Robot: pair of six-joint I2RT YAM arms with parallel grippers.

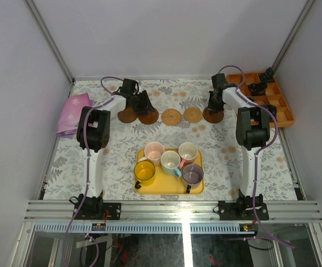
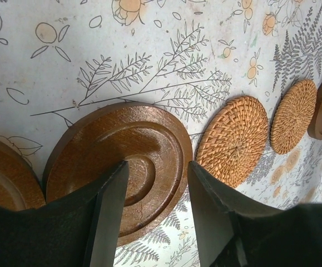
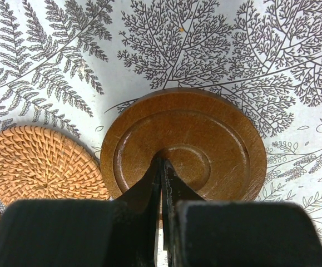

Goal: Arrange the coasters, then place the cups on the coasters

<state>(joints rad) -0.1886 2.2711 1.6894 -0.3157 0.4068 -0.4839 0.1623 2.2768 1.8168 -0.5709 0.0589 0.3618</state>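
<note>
Floral tabletop point(image 1: 233, 161), white walls. Coasters point(image 1: 172, 117) lying in a row along far edge, prob. spaced for cups point(image 1: 171, 160) waiting on yellow tray point(image 1: 169, 189) by near edge. L gripper point(image 2: 158, 172) hovering over 2nd disc point(image 2: 122, 150), jaws apart. R gripper point(image 3: 162, 161), tips together, sitting over end disc point(image 3: 205, 139), likely nudging it. Orange bin point(image 1: 286, 111) and pink cloth point(image 1: 72, 114) at the sides aren't blocking anything.

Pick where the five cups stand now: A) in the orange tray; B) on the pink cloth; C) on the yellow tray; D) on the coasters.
C: all five cups cluster on the yellow tray, while the coasters farther back carry none.
</note>
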